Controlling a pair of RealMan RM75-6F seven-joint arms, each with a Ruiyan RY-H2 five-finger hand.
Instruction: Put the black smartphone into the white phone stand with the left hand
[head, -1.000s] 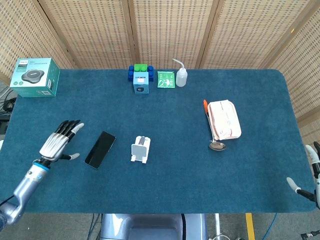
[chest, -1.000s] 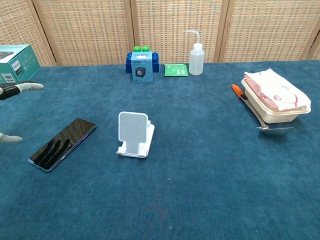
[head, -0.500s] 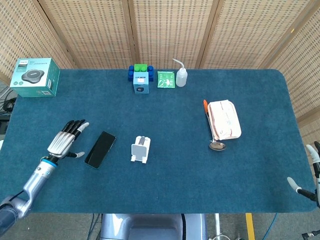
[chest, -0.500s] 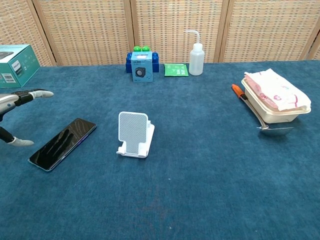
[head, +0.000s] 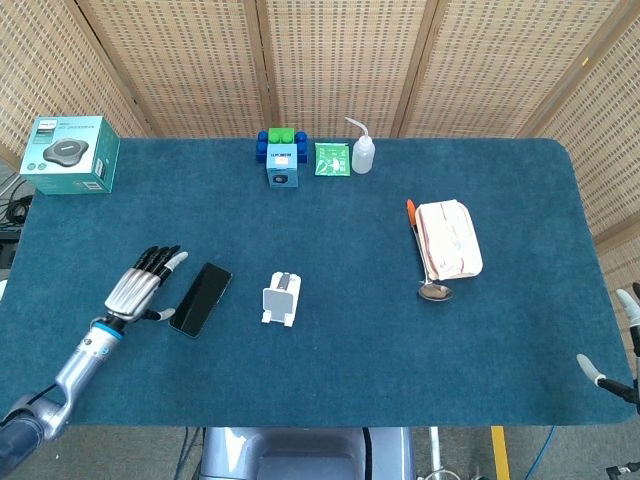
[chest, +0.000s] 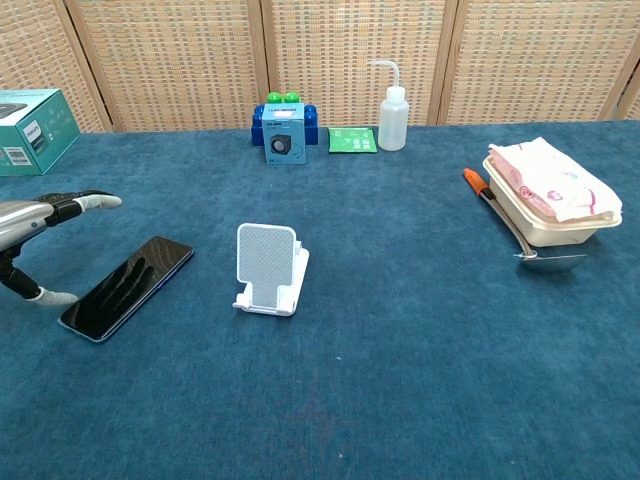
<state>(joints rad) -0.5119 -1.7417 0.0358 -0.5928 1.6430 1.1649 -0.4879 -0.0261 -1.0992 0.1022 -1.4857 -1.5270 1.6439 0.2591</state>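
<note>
On blue carpeted counter (head: 330, 350): black smartphone (head: 200, 299) flat, just left of white phone stand (head: 281, 298), apart. Left hand (head: 140, 288) beside phone's left edge, fingers (chest: 95, 201) spread, holding nothing. Right hand (head: 622, 345) at far right edge, fingers apart, empty. Teal box (head: 70, 153) far left, lettering unreadable. Wicker screen panels (head: 330, 60) behind.

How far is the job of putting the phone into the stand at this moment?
Nothing is done yet: the black smartphone lies flat on the table, apart from the empty white phone stand. In hand: the left hand, fingers spread, is just beside the phone and holds nothing. Left: grasping, lifting and placing it in the stand.
</note>
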